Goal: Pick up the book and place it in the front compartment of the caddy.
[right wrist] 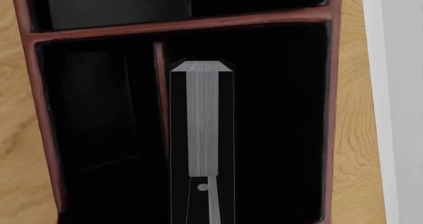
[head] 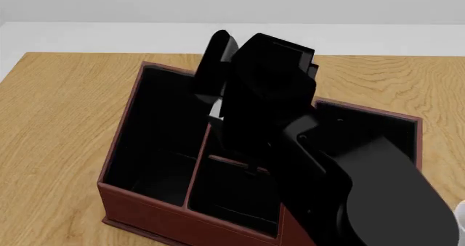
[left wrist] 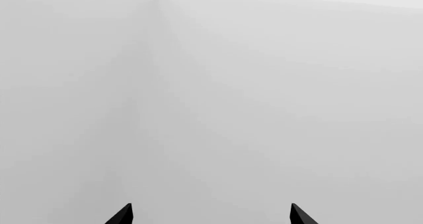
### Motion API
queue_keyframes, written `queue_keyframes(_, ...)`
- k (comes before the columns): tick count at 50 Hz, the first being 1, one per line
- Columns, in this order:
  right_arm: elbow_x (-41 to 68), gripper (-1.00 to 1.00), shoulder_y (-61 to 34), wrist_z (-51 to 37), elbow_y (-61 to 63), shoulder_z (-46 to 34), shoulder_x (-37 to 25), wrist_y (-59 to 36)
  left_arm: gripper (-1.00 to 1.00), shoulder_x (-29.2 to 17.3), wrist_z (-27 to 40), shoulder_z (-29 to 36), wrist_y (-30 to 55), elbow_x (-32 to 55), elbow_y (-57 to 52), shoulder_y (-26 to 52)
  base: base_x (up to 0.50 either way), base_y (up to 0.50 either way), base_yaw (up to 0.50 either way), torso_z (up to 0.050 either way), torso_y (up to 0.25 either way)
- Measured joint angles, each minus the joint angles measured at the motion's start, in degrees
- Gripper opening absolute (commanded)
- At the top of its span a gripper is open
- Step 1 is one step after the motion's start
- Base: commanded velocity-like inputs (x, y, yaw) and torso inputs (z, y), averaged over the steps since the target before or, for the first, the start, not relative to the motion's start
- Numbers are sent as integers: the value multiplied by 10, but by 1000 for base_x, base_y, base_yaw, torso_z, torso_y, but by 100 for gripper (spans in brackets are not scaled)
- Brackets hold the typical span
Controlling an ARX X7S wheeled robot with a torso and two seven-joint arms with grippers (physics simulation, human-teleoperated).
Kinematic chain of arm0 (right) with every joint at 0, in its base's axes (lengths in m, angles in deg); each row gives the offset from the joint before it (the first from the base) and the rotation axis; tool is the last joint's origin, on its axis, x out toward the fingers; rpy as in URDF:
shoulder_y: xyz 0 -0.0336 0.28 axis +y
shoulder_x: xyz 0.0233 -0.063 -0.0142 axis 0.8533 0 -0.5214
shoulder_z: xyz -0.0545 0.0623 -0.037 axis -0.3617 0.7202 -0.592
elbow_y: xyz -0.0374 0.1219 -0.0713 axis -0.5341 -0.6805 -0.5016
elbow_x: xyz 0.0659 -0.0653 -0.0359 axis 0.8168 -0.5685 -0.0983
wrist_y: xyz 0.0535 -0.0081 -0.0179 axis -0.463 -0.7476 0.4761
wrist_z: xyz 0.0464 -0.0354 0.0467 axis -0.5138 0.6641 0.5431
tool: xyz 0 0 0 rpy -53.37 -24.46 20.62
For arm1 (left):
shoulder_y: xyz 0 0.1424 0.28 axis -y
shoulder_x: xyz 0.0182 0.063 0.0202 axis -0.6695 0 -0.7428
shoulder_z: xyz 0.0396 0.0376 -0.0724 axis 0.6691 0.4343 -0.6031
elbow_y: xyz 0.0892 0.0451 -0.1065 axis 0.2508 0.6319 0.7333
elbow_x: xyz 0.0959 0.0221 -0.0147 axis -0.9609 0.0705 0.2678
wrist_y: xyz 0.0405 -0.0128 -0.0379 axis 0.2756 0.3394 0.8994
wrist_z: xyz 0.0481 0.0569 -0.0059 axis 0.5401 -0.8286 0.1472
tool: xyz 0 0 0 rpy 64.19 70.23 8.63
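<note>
Two black fingertips [left wrist: 126, 215] of the left gripper [left wrist: 211, 216] stand spread apart in the left wrist view, with nothing between them and only a pale grey surface beyond.

Head view: the right arm [head: 349, 175] reaches over the red-brown caddy [head: 145, 202] on the wooden table [head: 51, 121], covering much of its middle; a sliver of white shows beside the arm.

Right wrist view: the right gripper [right wrist: 201, 204] is clamped on the book [right wrist: 201, 120], white page edges showing, held over the caddy's black compartments beside a divider [right wrist: 159, 95].
</note>
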Motion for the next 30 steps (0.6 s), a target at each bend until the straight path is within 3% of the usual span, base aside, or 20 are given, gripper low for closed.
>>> queue_keyframes(4, 3, -100, 4, -10, -5, 1, 0, 6, 100, -1, 1, -6, -3, -1, 0, -7, 0, 0, 0, 0, 3)
queue_keyframes(5, 4, 100, 5, -13, -6, 1, 0, 8, 100, -1, 1, -7, -4, -1, 0, -8, 0, 0, 0, 0, 0)
queue_keyframes(30, -10, 100, -3, -56, -24, -7, 0, 40, 100, -2, 2, -15, -8, -2, -1, -17, 0, 0, 0, 0, 0)
